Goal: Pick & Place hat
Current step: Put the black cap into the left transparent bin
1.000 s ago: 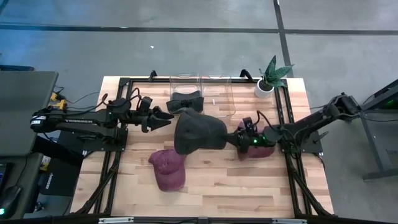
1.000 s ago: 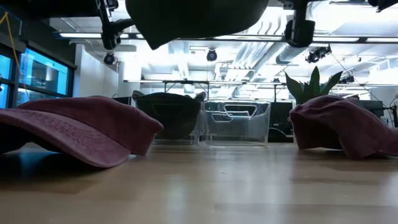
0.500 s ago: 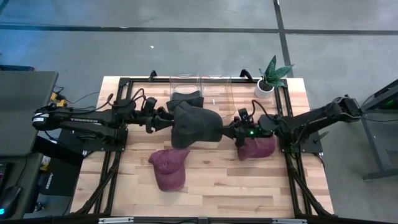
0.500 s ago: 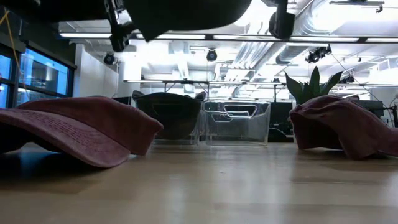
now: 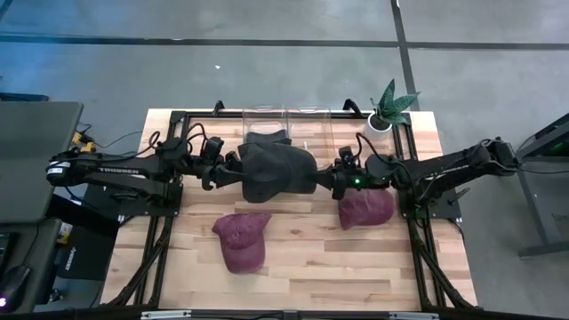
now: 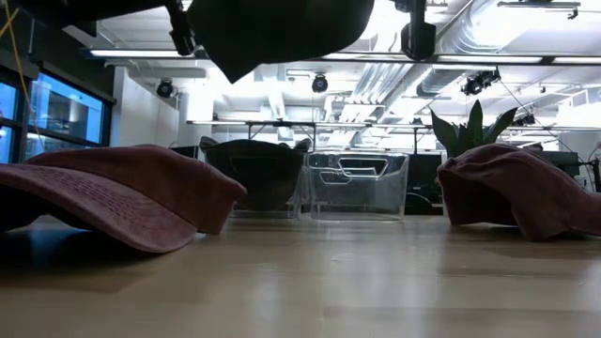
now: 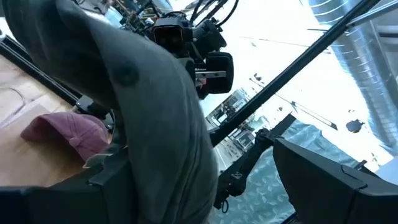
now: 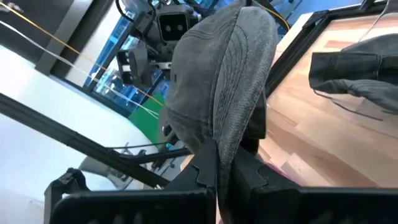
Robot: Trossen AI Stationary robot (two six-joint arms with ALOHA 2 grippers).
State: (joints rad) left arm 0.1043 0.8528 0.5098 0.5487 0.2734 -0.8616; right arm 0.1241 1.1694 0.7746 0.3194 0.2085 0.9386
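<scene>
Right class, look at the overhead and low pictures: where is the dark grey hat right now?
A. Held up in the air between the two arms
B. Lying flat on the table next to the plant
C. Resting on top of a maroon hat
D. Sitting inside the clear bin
A: the dark grey hat hangs between the left gripper and the right gripper, and the low view shows it well above the table.

Over the last sec I saw the dark gray hat (image 5: 277,169) carried from mid-desk back toward the clear bins (image 5: 286,124); it ended up w/ its rear edge over the black hat (image 5: 268,137) lying in the left bin. The right hand (image 5: 322,180), clamped on the hat's edge, went w/ it, off the maroon hat (image 5: 365,207) it had been above. The left hand (image 5: 233,169) closed in from the other side & met the hat's left edge.
</scene>
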